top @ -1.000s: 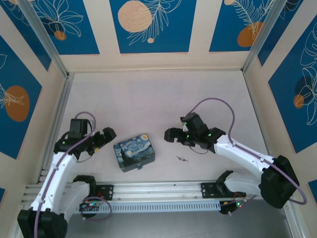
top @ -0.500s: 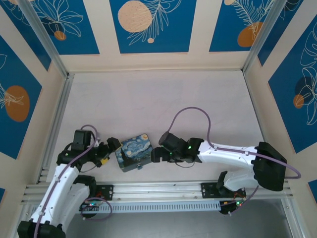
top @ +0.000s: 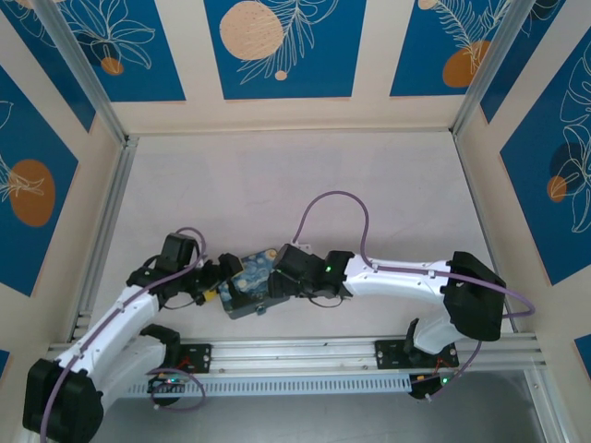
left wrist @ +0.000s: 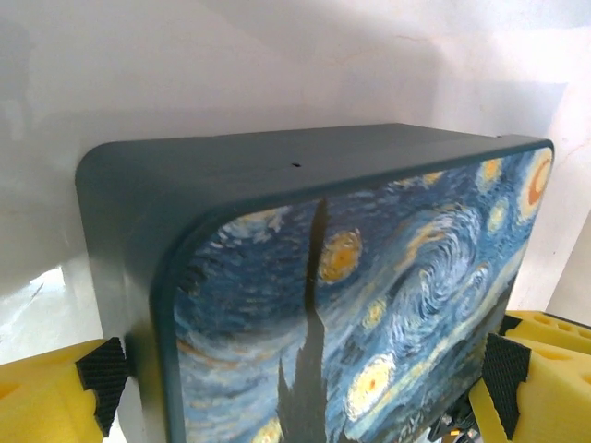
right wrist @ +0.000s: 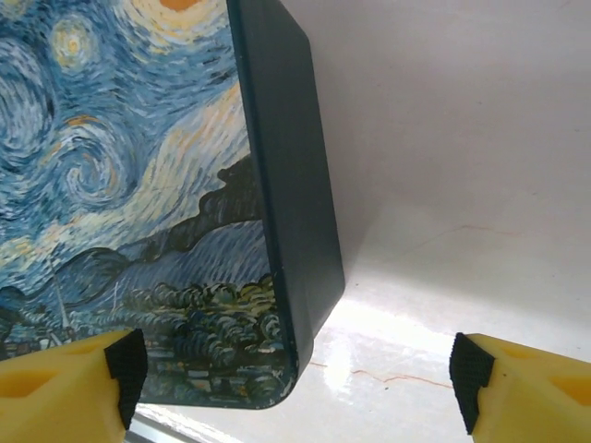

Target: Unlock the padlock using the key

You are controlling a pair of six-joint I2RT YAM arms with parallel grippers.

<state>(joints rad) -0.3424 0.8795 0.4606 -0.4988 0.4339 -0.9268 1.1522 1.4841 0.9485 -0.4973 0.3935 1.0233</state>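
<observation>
The tin box (top: 247,288) rests on the table (top: 295,185), near its front edge and left of centre; just before it runs the mounting rail (top: 295,353); the back wall (top: 286,115) stands well behind it. The left gripper (top: 220,280) sits at the tin's left end and the right gripper (top: 282,280) at its right end, so the tin lies between them. In the left wrist view a corner of the tin lies between the two fingers (left wrist: 55,397), one on each side; in the right wrist view one finger (right wrist: 65,388) shows on the lid's side of the tin's edge, the other over bare table to the right, apart from the tin.
</observation>
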